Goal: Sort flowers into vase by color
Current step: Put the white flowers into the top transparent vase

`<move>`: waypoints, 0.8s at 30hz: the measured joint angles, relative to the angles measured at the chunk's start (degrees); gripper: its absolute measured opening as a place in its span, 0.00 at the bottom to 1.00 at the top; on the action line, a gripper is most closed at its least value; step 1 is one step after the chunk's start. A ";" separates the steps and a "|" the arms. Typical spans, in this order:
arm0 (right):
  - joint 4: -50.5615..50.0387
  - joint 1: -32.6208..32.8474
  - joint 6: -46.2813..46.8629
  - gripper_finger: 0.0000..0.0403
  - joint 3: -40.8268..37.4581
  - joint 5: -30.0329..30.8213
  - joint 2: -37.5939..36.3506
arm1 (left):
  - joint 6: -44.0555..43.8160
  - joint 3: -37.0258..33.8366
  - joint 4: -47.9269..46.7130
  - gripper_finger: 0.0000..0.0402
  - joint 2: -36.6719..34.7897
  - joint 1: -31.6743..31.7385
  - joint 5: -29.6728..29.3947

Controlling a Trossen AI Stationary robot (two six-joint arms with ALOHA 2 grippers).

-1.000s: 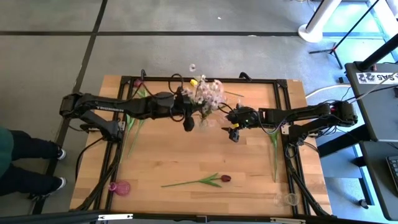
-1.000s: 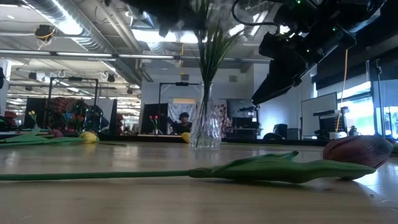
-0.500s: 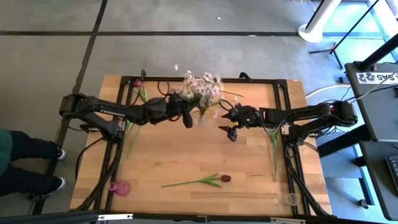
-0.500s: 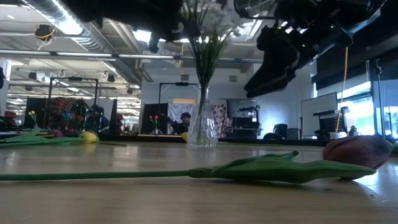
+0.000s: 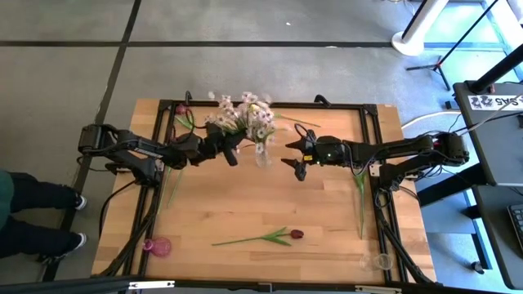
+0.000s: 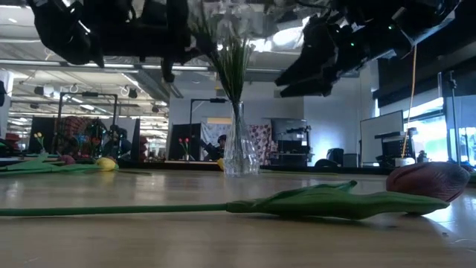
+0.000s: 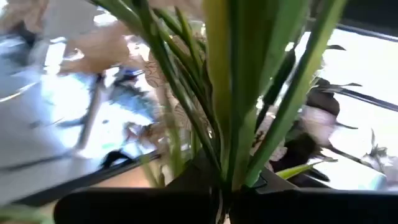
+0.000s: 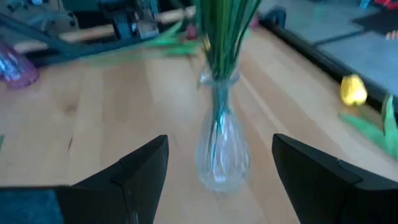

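A bunch of green-stemmed sprays with tiny white-pink blossoms [image 5: 242,115] stands with its lower ends in a clear glass vase [image 5: 261,156] near the table's far middle and leans toward the left. My left gripper [image 5: 232,153] is shut on the bunch's stems above the vase. My right gripper [image 5: 292,163] is open just right of the vase, and in the right wrist view its fingers stand apart on either side of the vase [image 8: 221,155] without touching it. A dark red tulip [image 5: 271,237] lies flat on the near part of the table. My left gripper holds the spray bunch by its stems [image 7: 231,168], several stems together pinched between the two fingers, at a height above the vase's neck. It comes from the table's left side. The stems' lower ends stay in the vase [image 6: 238,145], and the bunch tilts left.
A small pink vase [image 5: 158,245] lies at the near left corner and a clear one [image 5: 377,261] at the near right. Loose stems lie by the left rail [image 5: 175,170] and the right rail [image 5: 360,192]. A yellow tulip [image 8: 352,90] and a red bud [image 5: 181,109] lie near the far edge.
My left arm has drawn back toward the table's left edge with the stems in its grip, and the blossoms have swung left and tipped that way. The vase has slid slightly left with them. My right gripper has followed leftward toward the vase, staying open.
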 joint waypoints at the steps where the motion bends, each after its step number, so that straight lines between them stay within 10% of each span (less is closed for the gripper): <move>1: 1.31 0.00 -0.12 0.71 0.02 0.03 0.36 | 1.11 0.04 0.63 0.01 0.00 0.31 2.50; 7: 8.63 -0.11 -0.18 0.71 0.00 -0.46 2.42 | 4.50 2.56 -0.38 0.01 0.02 2.35 15.50; 24: 18.80 -0.11 1.08 0.66 9.11 -5.06 13.56 | 4.36 3.09 -4.14 0.02 0.04 3.85 18.61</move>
